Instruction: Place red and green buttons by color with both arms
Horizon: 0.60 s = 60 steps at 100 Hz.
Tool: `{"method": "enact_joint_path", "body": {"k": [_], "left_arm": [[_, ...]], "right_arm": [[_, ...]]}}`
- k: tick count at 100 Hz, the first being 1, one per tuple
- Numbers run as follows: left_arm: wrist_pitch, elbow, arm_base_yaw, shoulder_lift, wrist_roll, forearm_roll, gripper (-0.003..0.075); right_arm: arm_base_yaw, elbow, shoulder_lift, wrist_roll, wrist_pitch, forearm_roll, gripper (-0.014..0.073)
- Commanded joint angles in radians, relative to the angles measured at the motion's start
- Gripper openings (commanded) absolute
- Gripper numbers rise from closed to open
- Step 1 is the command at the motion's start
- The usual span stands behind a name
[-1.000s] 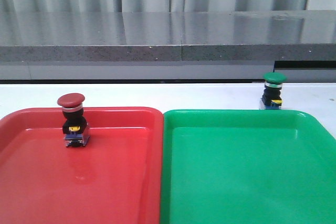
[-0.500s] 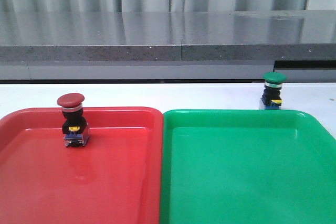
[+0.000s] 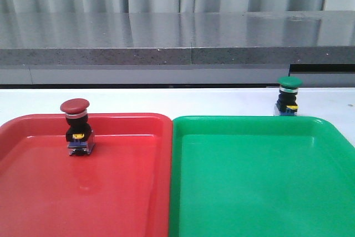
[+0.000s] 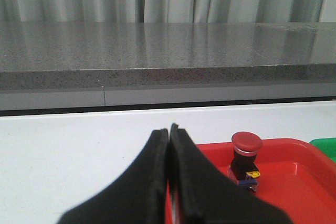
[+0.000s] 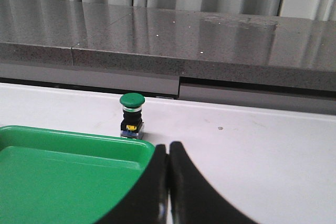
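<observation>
Front view shows you the red button (image 3: 76, 127) standing upright inside the red tray (image 3: 138, 192), so that half looks done. Your left claw (image 4: 169, 132) is pressed closed and empty, the button just ahead of it. The green button (image 5: 131, 116) stands on the white counter (image 5: 262, 145) beyond the green tray (image 5: 63, 171), ahead of your right claw (image 5: 168, 148), also closed and empty; you must open it first.

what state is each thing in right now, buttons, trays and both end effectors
red button: upright, inside the red tray
green button: upright on the white table, just behind the green tray, not in it
red tray: holds only the red button
green tray: nothing in it
left end effector: shut, holding nothing
right end effector: shut, holding nothing
</observation>
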Motion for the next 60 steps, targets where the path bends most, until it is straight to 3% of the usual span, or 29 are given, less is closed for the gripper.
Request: {"method": "enact_joint_path", "body": {"k": [1, 31, 50, 60], "left_arm": [[-0.082, 0.042, 0.001, -0.030, -0.004, 0.001, -0.0019], [-0.082, 0.042, 0.001, -0.030, -0.004, 0.001, -0.0019], [-0.082, 0.042, 0.001, -0.030, -0.004, 0.001, -0.0019], [-0.082, 0.042, 0.001, -0.030, -0.004, 0.001, -0.0019]], "right_arm": [[-0.007, -0.014, -0.016, 0.002, -0.077, 0.004, -0.0067], [-0.007, -0.014, -0.016, 0.002, -0.077, 0.004, -0.0067], [-0.007, -0.030, -0.016, 0.004, -0.213, 0.005, -0.0067], [-0.007, -0.092, -0.012, 0.004, -0.168, 0.005, -0.0067]]}}
